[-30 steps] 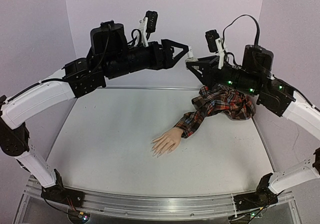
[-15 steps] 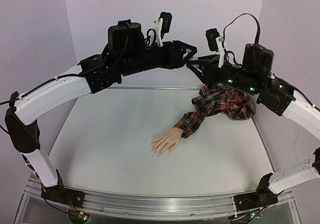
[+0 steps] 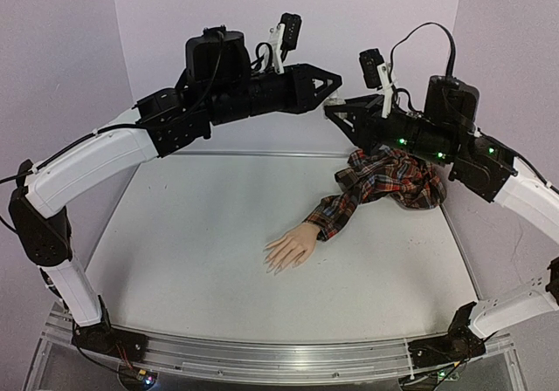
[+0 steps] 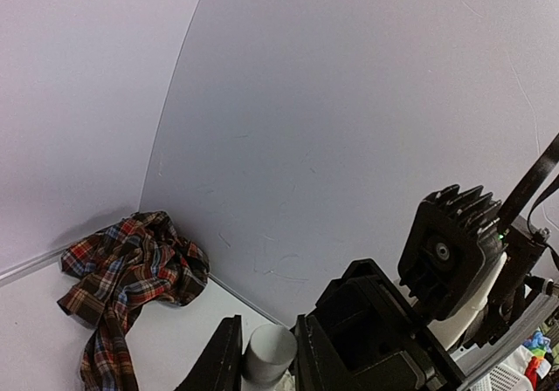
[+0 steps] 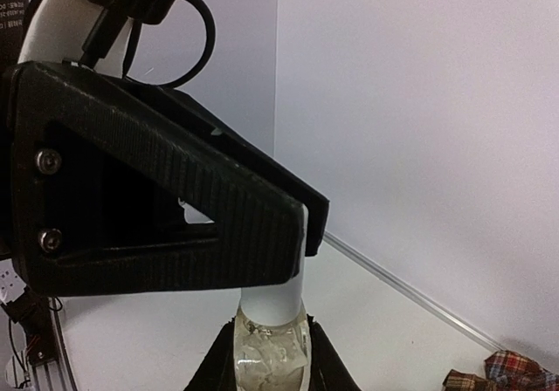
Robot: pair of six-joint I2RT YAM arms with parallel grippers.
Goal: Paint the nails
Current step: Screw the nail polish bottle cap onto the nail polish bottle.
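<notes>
- The right pincer point(image 5: 271, 369) is closed on a small clear bottle point(image 5: 273, 349). Its two fingers press on the sides of the bottle and hold it up in the air.
- The bottle has a white cap point(image 4: 269, 347) on top.
- The left pincer point(image 4: 266, 360) is nearly closed, with one finger on each side of the white cap. The fingers look like they touch the cap.
- In the right wrist view, one big black finger of the left pincer covers the top part of the cap.
- Both arms are up high. The two pincers meet high above the middle of the table, well away from the back wall point(image 3: 367, 16).
- The toy hand point(image 3: 290, 247) lies flat on the table point(image 3: 175, 260), near the middle and a bit to the right. It is well apart from both pincers, low down under them and nearer.
- The nails point(image 3: 274, 267) are at the tips of the toy hand's fingers, which point to the near left. They are too small to see well.
- A red checked sleeve point(image 3: 384, 181) runs from the wrist to the far right, where it lies in a bunched heap under the right arm.
</notes>
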